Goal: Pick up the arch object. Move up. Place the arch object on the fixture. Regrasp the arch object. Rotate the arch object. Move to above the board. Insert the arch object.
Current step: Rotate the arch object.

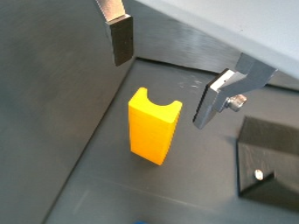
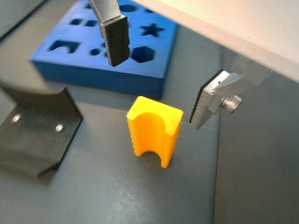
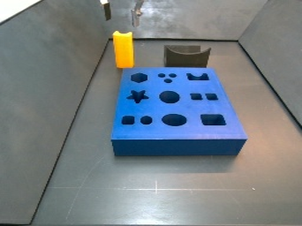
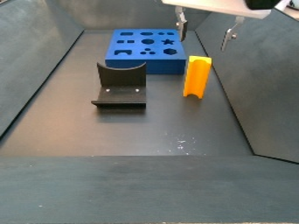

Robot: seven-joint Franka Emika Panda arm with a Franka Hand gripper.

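Both side views show the blue board on the dark floor, with the fixture beside it. The yellow arch block stands upright near the board's edge, notch facing away from it. The gripper hangs above the block with jaws spread wide, touching nothing. No writing is legible; the arm is mostly cropped.

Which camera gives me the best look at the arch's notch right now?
A wrist view: the arch stands upright below the open pincer, notch fully visible. The side views show it small, notch readable in only one.
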